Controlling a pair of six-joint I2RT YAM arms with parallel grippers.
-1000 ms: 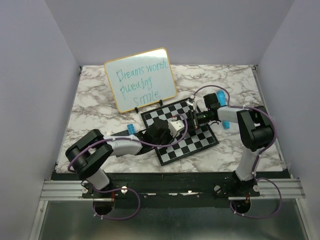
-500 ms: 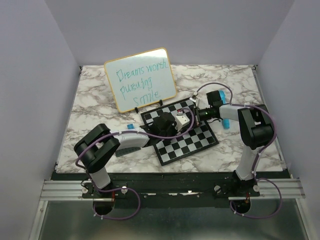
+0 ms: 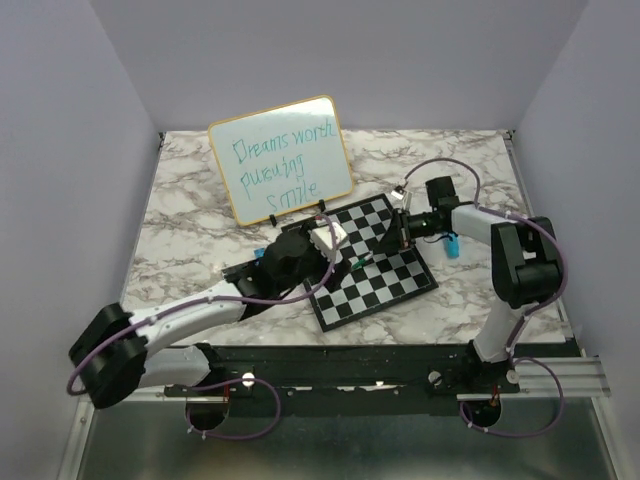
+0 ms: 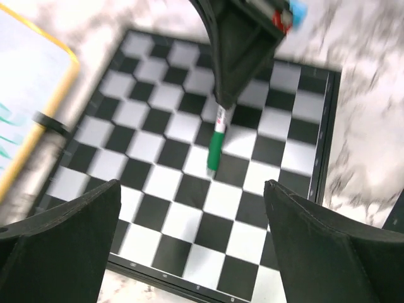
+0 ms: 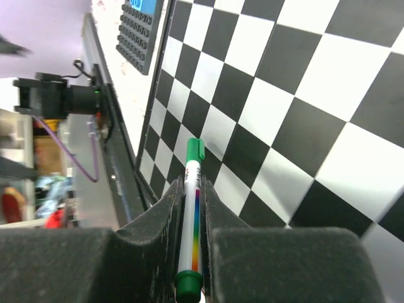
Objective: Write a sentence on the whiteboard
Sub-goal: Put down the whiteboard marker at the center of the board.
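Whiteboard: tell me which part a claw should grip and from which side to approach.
Probably best to grip the whiteboard at its top edge, coming from above with one jaw in front and one behind. It stands propped upright on small black feet, so that thin edge is free, while the chessboard crowds its lower right corner.

Marble-veined table [image 3: 180, 230], bearing a chessboard [image 3: 385, 275] under the left tool [image 4: 191, 186] and the right tool [image 5: 191, 196]. Whiteboard [image 3: 282, 158] propped upright beyond the left tool; blue object [image 3: 452, 246] near the right tool.
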